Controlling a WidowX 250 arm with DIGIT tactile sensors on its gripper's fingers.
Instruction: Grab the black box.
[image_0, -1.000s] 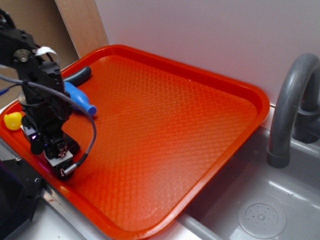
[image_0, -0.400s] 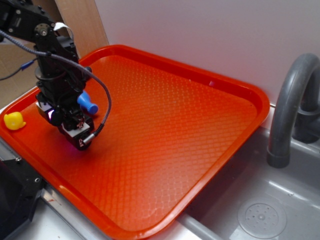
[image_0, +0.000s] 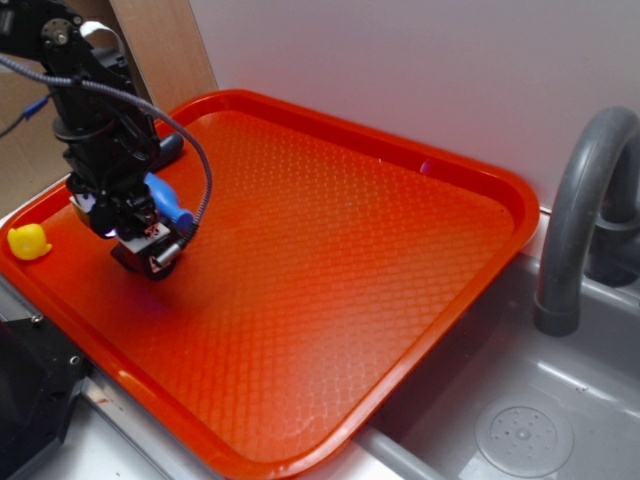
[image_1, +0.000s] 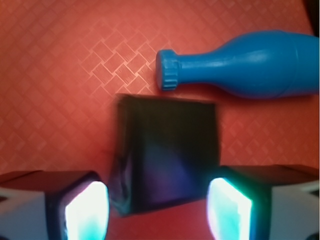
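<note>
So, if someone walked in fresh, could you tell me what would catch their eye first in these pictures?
Most likely the big orange tray filling the exterior view, with the robot's tool over its left part. In the wrist view, the black box sits between the two glowing fingers, with the blue toy bottle lying just beyond it. A small yellow duck at the tray's left edge also stands out.

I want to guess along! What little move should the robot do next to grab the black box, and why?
Probably close the fingers. In the wrist view the black box already sits between the two fingers of the gripper, with its edges reaching the fingertips, so it looks lined up but not squeezed yet. The blue bottle lies just beyond it, apart, so squeezing shouldn't bump it.
</note>
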